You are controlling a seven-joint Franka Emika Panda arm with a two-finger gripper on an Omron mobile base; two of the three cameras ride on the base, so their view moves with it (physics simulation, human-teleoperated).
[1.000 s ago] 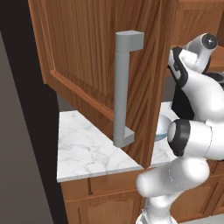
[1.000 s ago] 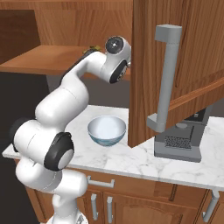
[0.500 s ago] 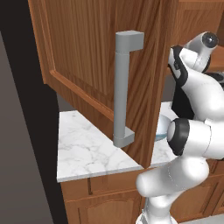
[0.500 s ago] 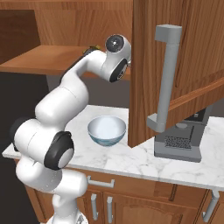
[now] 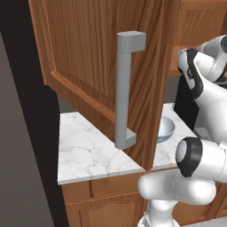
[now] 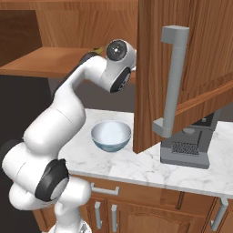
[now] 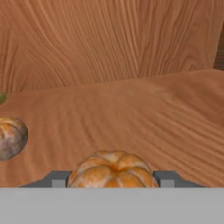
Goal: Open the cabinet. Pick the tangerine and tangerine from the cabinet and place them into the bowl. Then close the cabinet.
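The cabinet stands open, its left door [image 5: 88, 66] and right door [image 6: 154, 68] swung out, each with a grey bar handle [image 6: 173, 82]. My arm reaches in over the shelf [image 6: 45, 61]. In the hand view, a ribbed orange tangerine [image 7: 111, 168] sits between my fingertips [image 7: 59, 178], and my gripper [image 7: 113, 178] is shut on it, low over the shelf board. A second roundish fruit [image 7: 11, 138], orange with dull patches, lies on the shelf to the left. The bowl [image 6: 111, 135] stands on the marble counter below, also at the bowl's rim [image 5: 165, 128].
A dark coffee machine [image 6: 189, 145] stands on the counter [image 6: 136, 166] right of the bowl, under the right door. A small green thing [image 7: 1, 98] shows at the shelf's far left. The open doors flank the arm on both sides.
The jaws have closed onto the tangerine. The arm has clearly moved in the base views.
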